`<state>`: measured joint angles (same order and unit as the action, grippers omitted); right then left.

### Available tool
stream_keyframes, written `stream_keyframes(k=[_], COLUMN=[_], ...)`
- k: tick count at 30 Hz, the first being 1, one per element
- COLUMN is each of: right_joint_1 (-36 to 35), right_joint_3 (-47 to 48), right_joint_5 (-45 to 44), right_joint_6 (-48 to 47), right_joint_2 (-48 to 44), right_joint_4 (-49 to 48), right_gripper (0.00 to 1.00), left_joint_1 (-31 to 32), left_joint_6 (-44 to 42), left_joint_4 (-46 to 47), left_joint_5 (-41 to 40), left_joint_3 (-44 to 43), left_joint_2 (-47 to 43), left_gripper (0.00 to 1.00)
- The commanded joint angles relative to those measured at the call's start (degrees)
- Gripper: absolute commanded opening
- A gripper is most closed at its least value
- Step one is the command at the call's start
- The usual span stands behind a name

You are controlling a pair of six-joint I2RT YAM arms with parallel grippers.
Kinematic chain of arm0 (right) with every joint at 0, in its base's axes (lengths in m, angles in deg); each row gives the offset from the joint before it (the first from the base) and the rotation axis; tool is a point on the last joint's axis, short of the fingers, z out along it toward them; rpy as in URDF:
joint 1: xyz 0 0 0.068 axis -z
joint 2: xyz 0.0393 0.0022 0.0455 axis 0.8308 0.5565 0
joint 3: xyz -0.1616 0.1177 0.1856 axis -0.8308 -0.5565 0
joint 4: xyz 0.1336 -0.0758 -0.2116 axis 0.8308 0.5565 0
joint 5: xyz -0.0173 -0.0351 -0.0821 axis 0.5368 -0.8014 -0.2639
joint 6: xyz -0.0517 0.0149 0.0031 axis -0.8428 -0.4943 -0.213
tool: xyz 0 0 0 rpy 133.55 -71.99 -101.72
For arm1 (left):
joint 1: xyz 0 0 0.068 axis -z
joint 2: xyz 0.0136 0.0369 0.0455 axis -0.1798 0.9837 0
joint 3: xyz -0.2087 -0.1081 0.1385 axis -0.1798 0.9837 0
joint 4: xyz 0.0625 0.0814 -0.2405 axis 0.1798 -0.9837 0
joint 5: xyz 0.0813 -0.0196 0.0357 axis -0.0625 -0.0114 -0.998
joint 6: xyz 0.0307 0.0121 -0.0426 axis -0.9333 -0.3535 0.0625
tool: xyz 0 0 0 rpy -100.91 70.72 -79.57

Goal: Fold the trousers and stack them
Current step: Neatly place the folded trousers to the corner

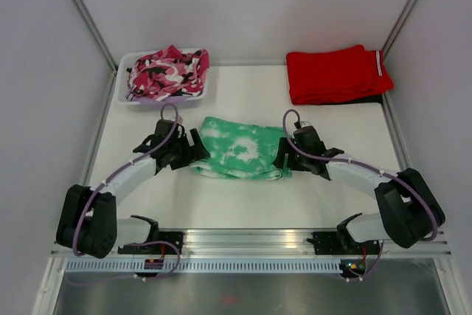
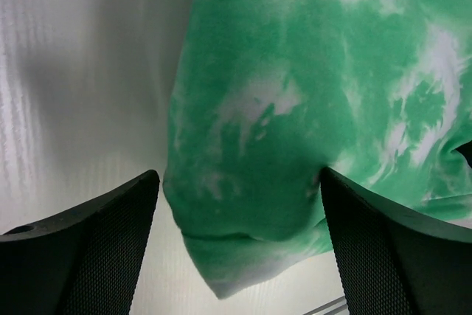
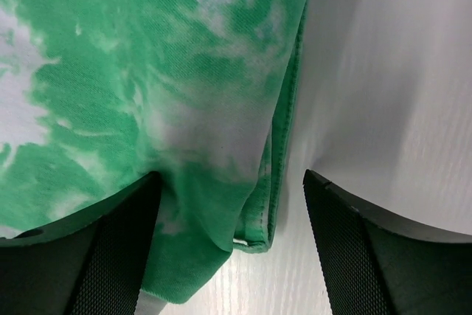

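Left claw [image 2: 237, 175] and right claw [image 3: 231, 176] gape, reaching inward, seemingly straddling the trousers [image 1: 240, 151].

My trousers [image 1: 240, 149] lie folded into a compact, flat rectangle at mid-table; mint green with white tie-dye blotches. Layered edges show along the near side; one corner [image 2: 221, 278] and a stitched hem [image 3: 284, 145] sit flat.

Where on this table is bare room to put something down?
One free patch of white table lies at the back, between the pale plastic basket and the folded red trousers. Another runs between the mint green tie-dye trousers and the near metal rail. Crowded: beside those trousers, at the open left gripper and right gripper.
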<state>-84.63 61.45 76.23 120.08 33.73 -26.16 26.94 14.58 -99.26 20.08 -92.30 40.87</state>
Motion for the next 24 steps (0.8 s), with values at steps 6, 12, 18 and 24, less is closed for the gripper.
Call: stream_keyframes(k=[6,12,18,24], right_joint_1=[1.02,1.29,8.39,15.00], right_joint_3=[-1.25,-2.04,4.09,26.05], right_joint_5=[2.95,5.68,5.50,4.97], right_joint_6=[-1.20,-0.15,-2.95,-16.45], right_joint_2=[5.42,7.90,4.74,3.76], right_joint_4=[-10.82,-14.42,-11.45,-2.39], right_gripper=[0.72,0.25,0.00,0.00], left_joint_1=[-0.14,-0.14,-0.14,1.26], left_joint_6=[-2.99,-2.64,-2.82,-1.77], left_joint_4=[10.47,11.87,12.76,12.67], left_joint_5=[5.66,7.51,8.83,7.60], left_joint_3=[1.26,1.88,-0.22,-11.46], left_joint_2=[5.88,7.56,4.93,1.41], left_gripper=[0.73,0.02,0.02,0.02])
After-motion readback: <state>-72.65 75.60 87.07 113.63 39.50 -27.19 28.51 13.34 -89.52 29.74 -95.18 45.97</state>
